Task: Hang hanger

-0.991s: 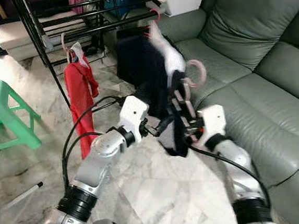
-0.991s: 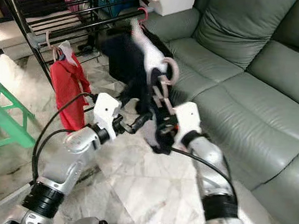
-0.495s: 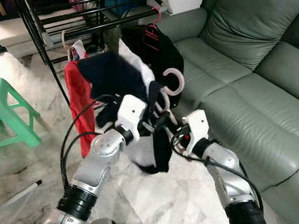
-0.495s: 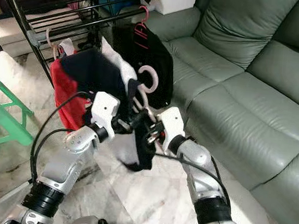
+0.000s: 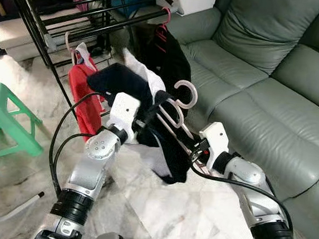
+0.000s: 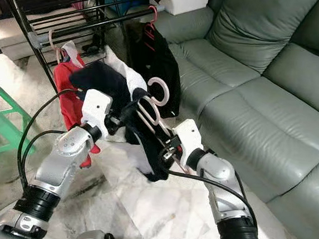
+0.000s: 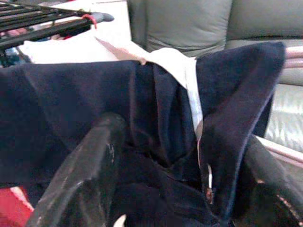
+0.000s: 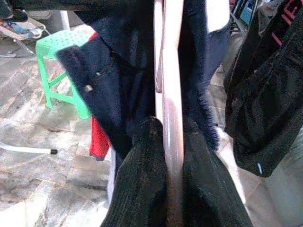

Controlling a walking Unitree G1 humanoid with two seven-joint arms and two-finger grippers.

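A pale pink hanger [image 5: 185, 94] carries a navy garment [image 5: 123, 81] with a white lining, held between my two arms above the marble floor. My right gripper [image 8: 173, 142] is shut on the hanger's straight bar [image 8: 170, 94], below and right of the hook. My left gripper [image 5: 144, 122] is buried in the cloth on the hanger's left side; in the left wrist view its fingers [image 7: 90, 161] are wide open, with loose navy cloth [image 7: 161, 142] between them. The black drying rack [image 5: 73, 19] stands beyond, to the upper left.
On the rack hang a red garment [image 5: 82, 90] and a black garment [image 5: 170, 56] on a pink hanger. A green plastic stool [image 5: 3, 114] stands at the left. The grey-green sofa [image 5: 275, 79] runs along the right side. A pen-like stick [image 5: 20, 209] lies on the floor.
The navy garment swung from the middle over to the left. My left wrist moved left; my right wrist drew slightly right, with the hanger tilted between them.
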